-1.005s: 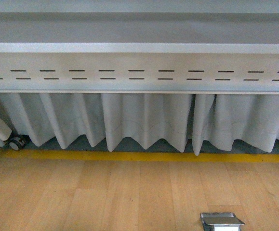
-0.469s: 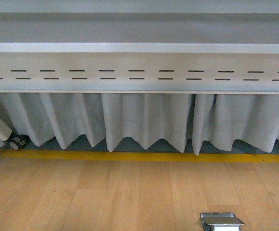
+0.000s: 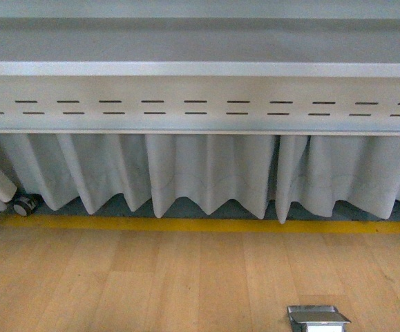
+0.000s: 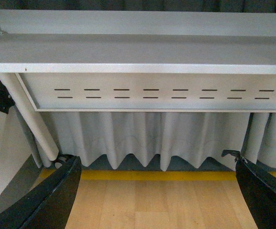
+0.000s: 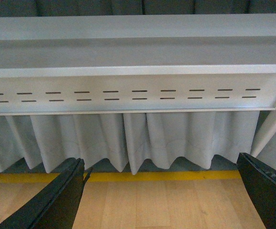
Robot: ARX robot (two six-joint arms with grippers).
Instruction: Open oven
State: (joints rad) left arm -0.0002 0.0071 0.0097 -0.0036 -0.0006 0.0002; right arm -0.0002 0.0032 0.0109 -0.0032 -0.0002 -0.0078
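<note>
Your left hand and right hand both sit released with no oven in sight, so you risk blindly bumping the worktop.

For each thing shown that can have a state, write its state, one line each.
Left hand: open, empty.
Right hand: open, empty.
Curtain: hanging, pleated.
Metal floor box: lid state unclear.
Oven: not in view.

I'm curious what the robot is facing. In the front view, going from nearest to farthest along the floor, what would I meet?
Shiny metal floor box → yellow floor stripe → pleated white curtain.
</note>
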